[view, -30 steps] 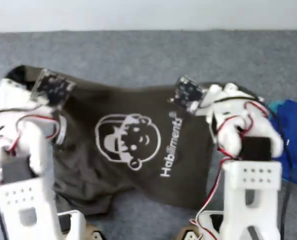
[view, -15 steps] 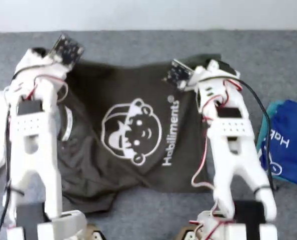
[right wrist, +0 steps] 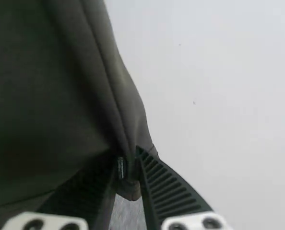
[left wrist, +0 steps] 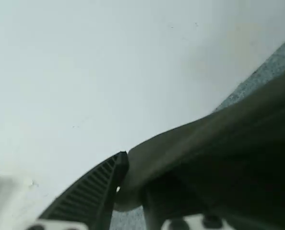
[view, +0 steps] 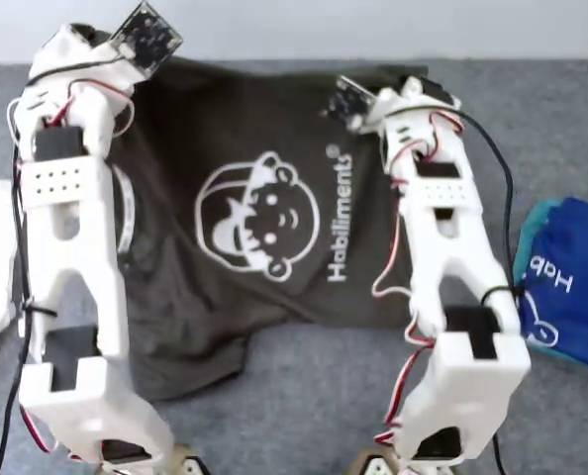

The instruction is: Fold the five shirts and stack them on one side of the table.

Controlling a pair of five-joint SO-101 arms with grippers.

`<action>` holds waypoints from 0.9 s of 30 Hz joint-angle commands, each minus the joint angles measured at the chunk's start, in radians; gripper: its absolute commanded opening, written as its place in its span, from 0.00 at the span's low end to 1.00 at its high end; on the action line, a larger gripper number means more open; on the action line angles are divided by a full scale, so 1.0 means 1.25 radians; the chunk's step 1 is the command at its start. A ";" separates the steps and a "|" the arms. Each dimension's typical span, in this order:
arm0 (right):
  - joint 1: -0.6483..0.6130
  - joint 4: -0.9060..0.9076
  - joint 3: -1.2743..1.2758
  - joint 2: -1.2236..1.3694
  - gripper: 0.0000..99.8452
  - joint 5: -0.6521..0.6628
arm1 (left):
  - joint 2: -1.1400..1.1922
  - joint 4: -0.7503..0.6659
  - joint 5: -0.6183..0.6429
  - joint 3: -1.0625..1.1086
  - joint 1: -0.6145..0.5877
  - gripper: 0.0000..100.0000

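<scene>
The white left arm (view: 71, 198) is lying almost fully extended from its base toward the far edge of the grey felt-covered table (view: 304, 416), wrist tipped down. The left gripper (left wrist: 130, 184) is pinching a thick fold of the dark olive cotton T-shirt with a white cartoon-face print (view: 264, 228) at its far left corner. The white right arm (view: 447, 228) is stretching out the same way alongside it, and the right gripper (right wrist: 128, 170) is clamping the shirt's far right corner between its ribbed black fingers (right wrist: 161, 187). The shirt is hanging spread between both grippers, its near hem crumpled on the table. A folded blue shirt (view: 561, 287) is lying at the table's right side.
</scene>
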 commanded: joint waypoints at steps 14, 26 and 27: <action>-0.001 0.578 -0.060 -0.165 0.01 -0.005 | -0.042 0.573 -0.036 -0.047 0.038 0.01; 0.001 0.969 -0.060 -0.182 0.01 -0.098 | -0.096 0.895 0.048 0.077 0.093 0.01; -0.001 1.001 -0.060 -0.182 0.01 -0.098 | -0.113 0.895 0.048 0.125 0.096 0.01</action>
